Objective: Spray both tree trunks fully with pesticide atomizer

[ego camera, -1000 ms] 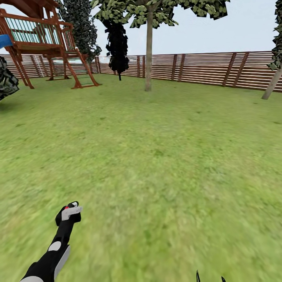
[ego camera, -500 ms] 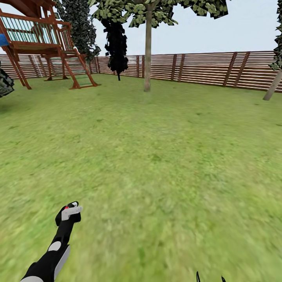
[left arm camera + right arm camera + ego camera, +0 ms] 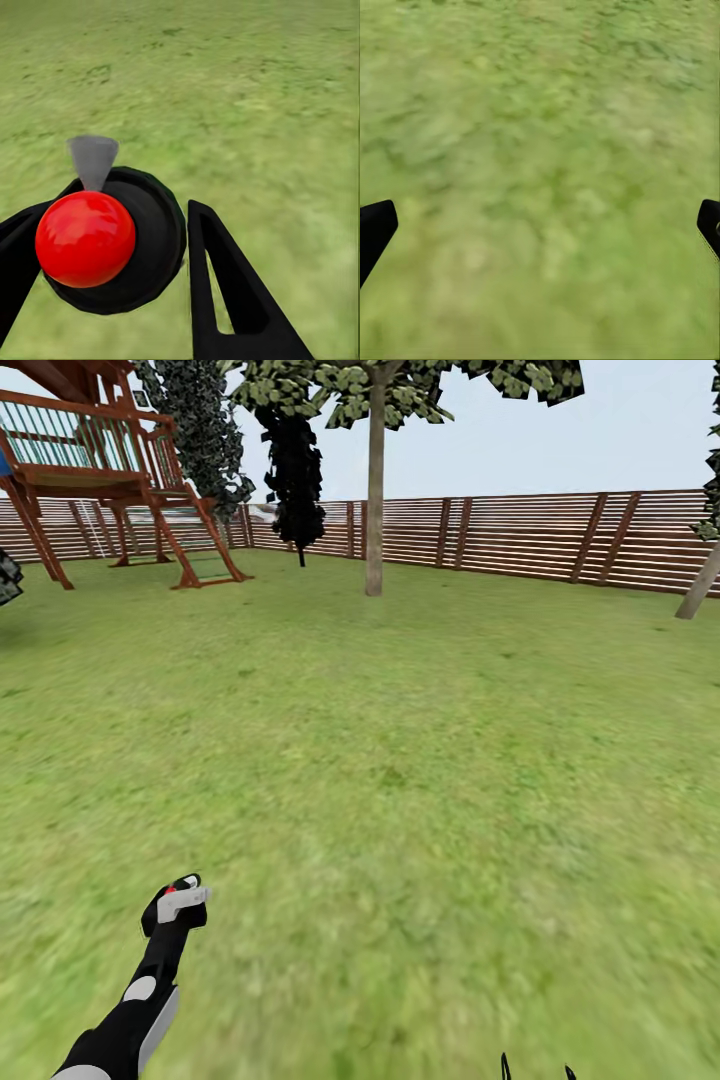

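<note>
Lawn (image 3: 420,760): mottled green, blurry. Fence (image 3: 560,535): brown horizontal slats. Tree trunk (image 3: 374,500): pale grey-beige; foliage dark green-black with lighter patches. Play structure (image 3: 110,470): red-brown wood, teal railing. Atomizer (image 3: 112,240): black body, glossy red ball on top, grey nozzle cone. Left arm (image 3: 130,1000): black with white panels.

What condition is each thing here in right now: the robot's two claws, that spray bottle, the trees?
Left gripper: shut on the pesticide atomizer.
Pesticide atomizer: held above the grass, red knob and grey nozzle visible, no spray coming out.
Right gripper: jaws wide open, empty, over the lawn.
Middle tree trunk: upright, bare bark, no specks visible.
Right tree trunk: leaning, no spray visible from here.
</note>
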{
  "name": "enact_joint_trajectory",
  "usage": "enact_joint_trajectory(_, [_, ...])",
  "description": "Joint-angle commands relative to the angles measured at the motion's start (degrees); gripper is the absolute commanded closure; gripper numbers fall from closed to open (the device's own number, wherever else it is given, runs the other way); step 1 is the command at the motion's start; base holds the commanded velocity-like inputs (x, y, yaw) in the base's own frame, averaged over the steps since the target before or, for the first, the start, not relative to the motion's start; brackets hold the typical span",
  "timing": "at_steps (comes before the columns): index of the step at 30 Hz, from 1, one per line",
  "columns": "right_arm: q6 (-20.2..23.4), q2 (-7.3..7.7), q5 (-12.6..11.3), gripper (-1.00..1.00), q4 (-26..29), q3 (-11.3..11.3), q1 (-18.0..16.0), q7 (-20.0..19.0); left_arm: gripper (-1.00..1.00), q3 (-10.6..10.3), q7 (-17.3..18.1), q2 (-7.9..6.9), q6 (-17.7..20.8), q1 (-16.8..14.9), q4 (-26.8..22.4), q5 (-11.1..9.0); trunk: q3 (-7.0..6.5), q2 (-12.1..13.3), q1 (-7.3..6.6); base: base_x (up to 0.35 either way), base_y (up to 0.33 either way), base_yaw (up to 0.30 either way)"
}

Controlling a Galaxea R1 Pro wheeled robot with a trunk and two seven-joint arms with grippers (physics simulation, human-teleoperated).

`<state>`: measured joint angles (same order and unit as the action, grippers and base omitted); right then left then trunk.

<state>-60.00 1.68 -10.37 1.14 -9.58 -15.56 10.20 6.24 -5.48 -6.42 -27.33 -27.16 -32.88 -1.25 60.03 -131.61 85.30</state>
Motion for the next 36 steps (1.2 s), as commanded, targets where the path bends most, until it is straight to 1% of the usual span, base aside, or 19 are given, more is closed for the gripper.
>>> enact_joint_trajectory(1, [0.0, 0.00, 0.0, -1.00, 0.0, 0.0, 0.0, 0.0, 1.00, 0.0, 0.0, 0.00, 0.0, 0.0, 0.0, 0.0, 0.00, 0.0, 0.00, 0.303, -0.128, 0.000])
enact_joint_trajectory(10, [0.0, -0.01, 0.0, -1.00, 0.0, 0.0, 0.0, 0.0, 1.00, 0.1, 0.0, -0.10, 0.1, 0.0, 0.0, 0.1, 0.00, 0.0, 0.00, 0.303, -0.128, 0.000])
enact_joint_trajectory(15, [0.0, -0.01, 0.0, -1.00, 0.0, 0.0, 0.0, 0.0, 1.00, 0.4, -0.1, -0.42, 0.1, 0.1, 0.1, -0.1, 0.00, 0.0, 0.00, 0.303, -0.128, 0.000])
enact_joint_trajectory(20, [0.0, -0.01, 0.0, -1.00, 0.0, 0.0, 0.0, 0.0, 1.00, 0.3, -0.1, -0.30, -0.1, 0.1, -0.1, -0.1, 0.00, 0.0, 0.00, 0.303, -0.128, 0.000])
enact_joint_trajectory(24, [0.0, -0.01, 0.0, -1.00, 0.0, 0.0, 0.0, 0.0, 1.00, 0.0, -0.1, 0.05, 0.1, 0.6, -2.0, 0.2, 0.00, 0.0, 0.00, 0.303, -0.128, 0.000])
enact_joint_trajectory(28, [0.0, -0.01, 0.0, -1.00, 0.0, 0.0, 0.0, 0.0, 1.00, 0.2, -0.1, -0.04, 0.1, 1.0, -2.5, 0.1, 0.00, 0.0, 0.00, 0.303, -0.128, 0.000])
enact_joint_trajectory(31, [0.0, 0.00, 0.0, -1.00, 0.0, 0.0, 0.0, 0.0, 1.00, 0.3, 0.0, -0.16, 0.2, 1.9, -4.7, 0.0, 0.00, 0.0, 0.00, 0.303, -0.128, 0.000])
enact_joint_trajectory(32, [0.0, -0.02, 0.0, -1.00, 0.0, 0.0, 0.0, 0.0, 1.00, 0.3, 0.0, -0.17, 0.2, 2.8, -6.4, -0.1, 0.00, 0.0, 0.00, 0.303, -0.128, 0.000])
enact_joint_trajectory(33, [0.0, -0.47, -0.1, -1.00, 0.0, 0.0, 0.0, 0.1, 1.00, 0.3, 0.0, -0.14, 0.2, 3.4, -8.0, -0.1, 0.00, 0.0, 0.00, 0.303, -0.128, 0.000])
enact_joint_trajectory(34, [0.0, -1.97, -0.1, -1.00, 0.0, 0.0, 0.0, 0.0, 1.00, 0.3, 0.0, -0.11, 0.3, 3.8, -9.0, -0.1, 0.00, 0.0, 0.00, 0.303, -0.128, 0.000])
enact_joint_trajectory(35, [0.0, -4.06, -0.2, -1.00, 0.0, 0.1, 0.0, 0.0, 1.00, 0.3, 0.0, -0.10, 0.6, 4.1, -9.6, -0.2, 0.00, 0.0, 0.00, 0.303, -0.128, 0.000])
enact_joint_trajectory(36, [0.0, -5.68, -0.1, -1.00, 0.0, 0.1, 0.0, 0.0, 1.00, 0.3, 0.0, -0.09, 1.1, 4.4, -9.9, -0.2, 0.00, 0.0, 0.00, 0.303, -0.128, 0.000])
